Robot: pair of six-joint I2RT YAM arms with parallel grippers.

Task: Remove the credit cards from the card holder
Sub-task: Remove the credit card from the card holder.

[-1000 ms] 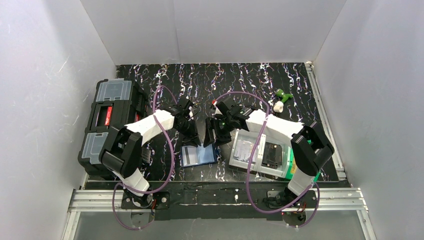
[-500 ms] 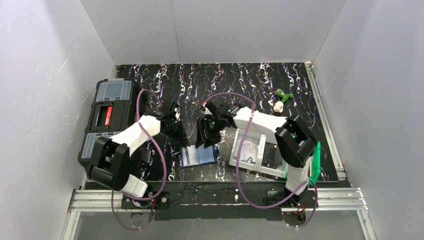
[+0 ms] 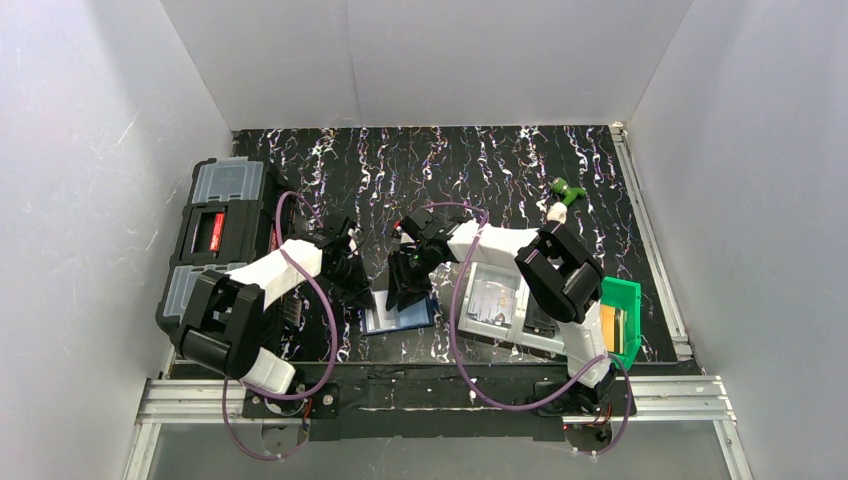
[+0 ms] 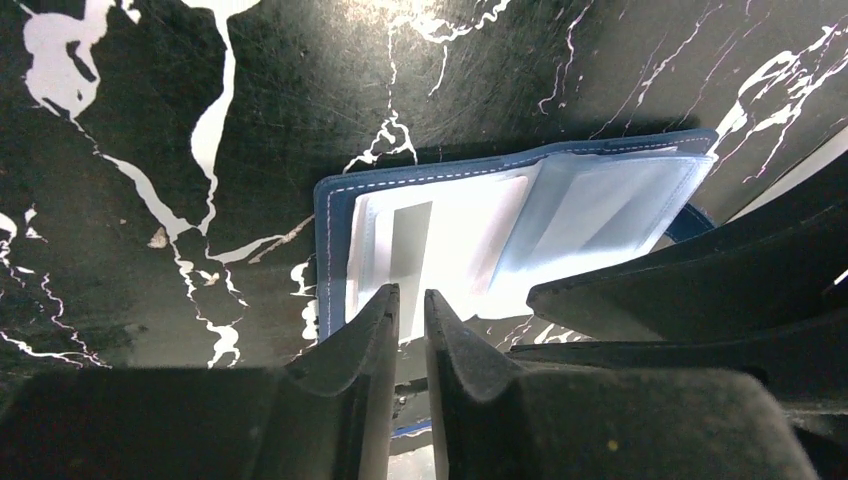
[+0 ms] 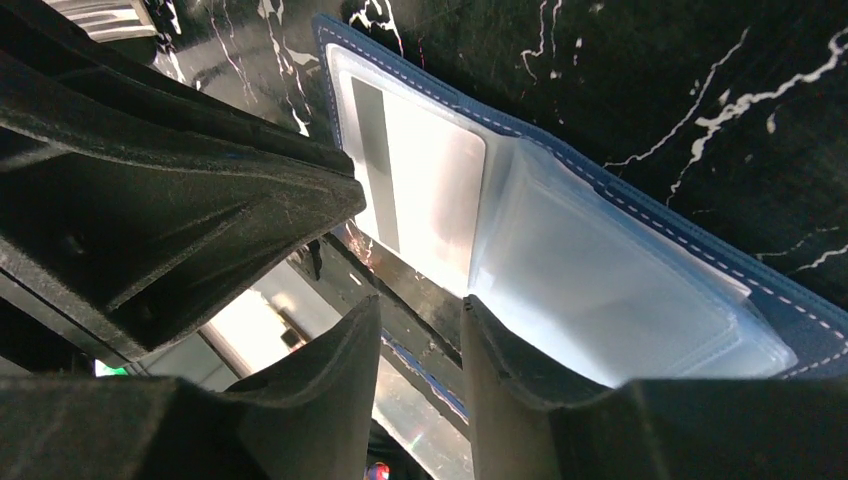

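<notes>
Plain white walls (image 3: 420, 60) fill the upper frame and both sides; black white-veined marbled tabletop (image 3: 500, 165) at centre, aluminium rail (image 3: 450, 392) along the bottom

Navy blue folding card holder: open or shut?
Open. The navy blue card holder lies spread flat, pale clear sleeves up, a pale striped card inside one.

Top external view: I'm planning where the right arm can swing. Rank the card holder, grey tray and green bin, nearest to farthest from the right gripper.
1. card holder, just below the right gripper in the view.
2. grey tray, to the gripper's right.
3. green bin, far right, beyond the tray.
</notes>
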